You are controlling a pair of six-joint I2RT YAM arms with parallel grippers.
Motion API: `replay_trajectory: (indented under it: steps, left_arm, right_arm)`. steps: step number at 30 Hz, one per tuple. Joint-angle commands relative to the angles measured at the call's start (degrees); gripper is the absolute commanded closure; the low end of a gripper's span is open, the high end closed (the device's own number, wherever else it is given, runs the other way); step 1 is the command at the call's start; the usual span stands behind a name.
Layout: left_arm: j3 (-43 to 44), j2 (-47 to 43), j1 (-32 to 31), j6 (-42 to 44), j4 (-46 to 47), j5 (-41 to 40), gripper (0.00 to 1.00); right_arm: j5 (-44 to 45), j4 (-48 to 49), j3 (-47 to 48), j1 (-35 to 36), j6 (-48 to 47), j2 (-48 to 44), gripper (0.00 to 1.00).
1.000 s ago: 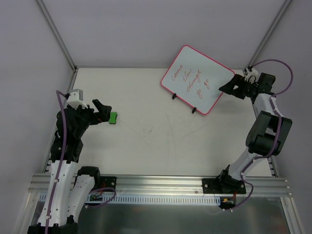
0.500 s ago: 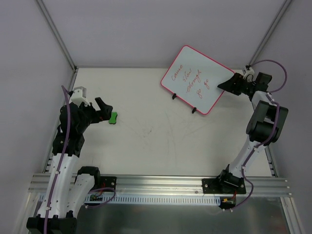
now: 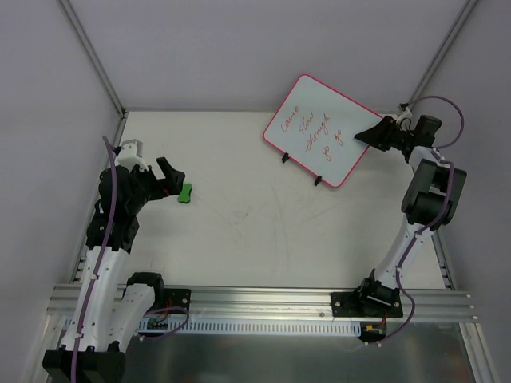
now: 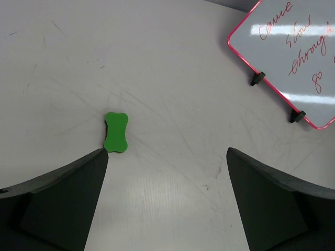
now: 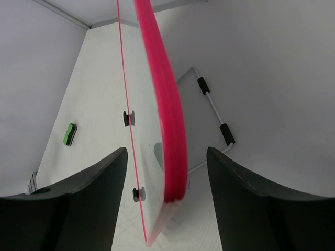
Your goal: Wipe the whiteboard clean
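The whiteboard stands propped on its black feet at the far right of the table, with red handwriting across its face. The right gripper is at the board's right edge, its fingers spread to either side of the pink frame with a gap on both sides. The left gripper hangs over the table's left side, also spread wide, high up and well short of the green eraser, which lies flat and well apart from the board.

The whiteboard stands far right on the table, the eraser well to its left.
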Motion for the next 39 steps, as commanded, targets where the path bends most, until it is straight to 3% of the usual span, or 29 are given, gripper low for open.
replay_trajectory:
  steps: [1, 6, 12, 15, 16, 17, 28, 34, 39]
  left_arm:
    - [2.0, -0.3, -0.4, 1.1, 0.3, -0.3, 0.01]
    - [1.8, -0.9, -0.4, 1.3, 0.0, -0.3, 0.01]
    - [1.4, -1.7, -0.4, 1.5, -0.6, -0.2, 0.01]
    - [1.3, -2.1, -0.4, 1.5, -0.9, 0.0, 0.01]
    - [1.2, -2.2, -0.4, 1.5, -0.9, 0.0, 0.01]
    - [1.3, -2.4, -0.4, 1.5, -1.1, 0.1, 0.01]
    - [0.6, -3.1, -0.4, 1.3, -1.5, -0.1, 0.01]
    - [0.2, -3.9, -0.4, 1.2, -1.7, -0.3, 0.01]
    - [-0.1, -4.3, -0.4, 1.5, -1.8, -0.5, 0.01]
  right_arm:
    - [-2.4, 3.3, 3.1, 1.2, 1.7, 0.9, 0.36]
    - [-3.0, 5.9, 3.4, 1.8, 4.3, 1.9, 0.43]
    - [-3.9, 9.3, 3.4, 1.8, 7.4, 3.4, 0.64]
    - [-4.5, 10.5, 3.4, 1.8, 8.4, 3.6, 0.83]
    - [-4.7, 10.6, 3.5, 1.9, 8.7, 3.6, 0.96]
    - [-4.8, 11.1, 3.5, 1.8, 9.0, 3.7, 1.00]
    - [-7.1, 18.9, 2.8, 1.2, 16.2, 3.0, 1.00]
    - [-7.0, 32.9, 1.6, -0.4, 28.1, 2.7, 1.00]
    - [-6.1, 57.0, 2.6, -1.8, 47.3, 5.8, 1.00]
